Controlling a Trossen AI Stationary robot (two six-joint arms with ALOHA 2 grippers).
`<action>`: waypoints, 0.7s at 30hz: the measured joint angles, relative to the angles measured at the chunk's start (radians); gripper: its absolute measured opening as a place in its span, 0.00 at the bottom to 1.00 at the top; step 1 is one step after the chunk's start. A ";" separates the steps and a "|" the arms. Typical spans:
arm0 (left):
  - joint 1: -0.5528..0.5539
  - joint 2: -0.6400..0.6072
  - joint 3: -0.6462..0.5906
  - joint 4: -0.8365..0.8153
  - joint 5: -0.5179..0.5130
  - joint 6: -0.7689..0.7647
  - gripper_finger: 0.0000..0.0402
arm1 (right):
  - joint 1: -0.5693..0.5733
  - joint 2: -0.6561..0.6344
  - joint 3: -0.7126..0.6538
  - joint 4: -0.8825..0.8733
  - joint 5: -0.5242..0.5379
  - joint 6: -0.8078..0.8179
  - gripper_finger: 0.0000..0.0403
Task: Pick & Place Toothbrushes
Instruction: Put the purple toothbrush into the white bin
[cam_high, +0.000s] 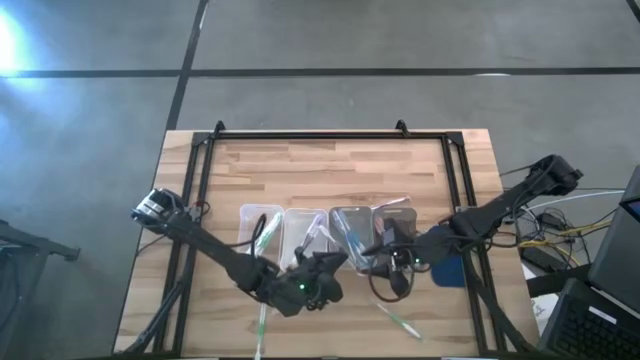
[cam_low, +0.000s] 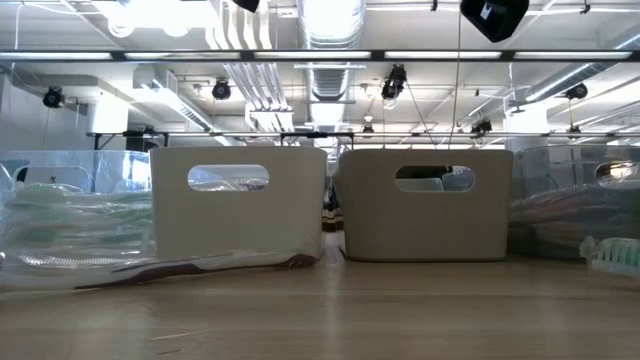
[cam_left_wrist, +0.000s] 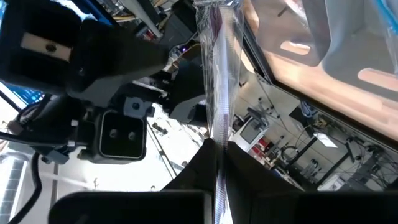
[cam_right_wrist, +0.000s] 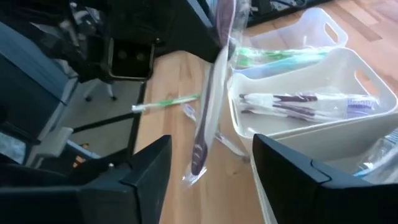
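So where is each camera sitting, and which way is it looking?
High: above, looking straight down at the table; both arms, left claw, right claw.
Low: tabletop height, looking level at two bins; arms barely show.
Left wrist: on the left arm, past its fingers pinching a wrapped toothbrush.
Right wrist: on the right arm, between its open fingers, towards bins.
Shared: both wrist views show that toothbrush.

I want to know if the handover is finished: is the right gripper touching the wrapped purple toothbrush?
Apart. In the right wrist view the purple toothbrush hangs between the right gripper's spread fingers with gaps on both sides.
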 joint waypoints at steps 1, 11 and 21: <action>0.004 0.000 0.000 0.002 0.001 0.000 0.04 | -0.004 0.009 0.003 -0.001 0.000 0.000 0.55; 0.021 0.000 0.000 0.040 0.030 0.003 0.04 | -0.015 0.060 0.007 0.042 0.003 -0.003 0.58; 0.024 0.000 0.000 0.044 0.030 0.010 0.04 | -0.029 0.125 0.007 0.129 0.011 -0.012 0.48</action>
